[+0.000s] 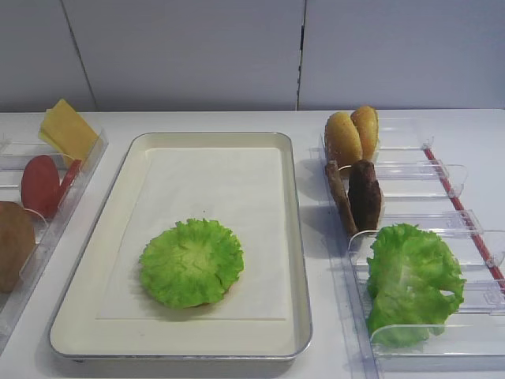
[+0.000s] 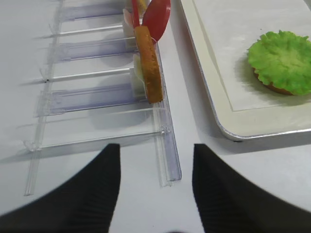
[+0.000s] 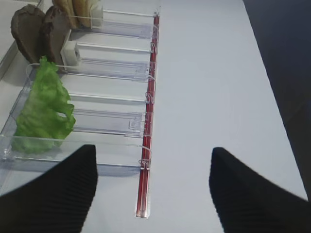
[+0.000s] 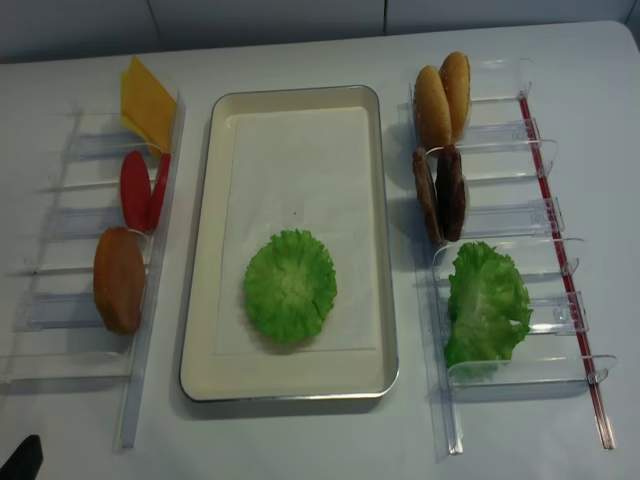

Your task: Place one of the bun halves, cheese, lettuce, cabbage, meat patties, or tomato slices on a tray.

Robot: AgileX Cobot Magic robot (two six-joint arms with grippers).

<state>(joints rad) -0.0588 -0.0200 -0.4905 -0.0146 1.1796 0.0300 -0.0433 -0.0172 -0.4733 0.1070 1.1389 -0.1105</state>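
A staged test bench rather than a real kitchen — a plain white table (image 1: 237, 122) backed by bare pale panels (image 1: 181, 55). Clear plastic bins (image 4: 500, 230) with dividers flank a cream tray (image 4: 200, 300), holding sorted burger parts upright — cheese (image 4: 147, 100), tomato slices (image 4: 140, 190), bun halves (image 4: 443, 95), meat patties (image 4: 440, 195). The lettuce (image 4: 290, 285) lying on the liner looks like a plastic replica.

Two high views, two wrist views.
One high camera faces the tray (image 1: 296, 237) obliquely from the front; the other looks nearly straight down. Both share tray and bins. Wrist cameras sit low, close, apparently angled forward over the side bins (image 3: 97, 121).
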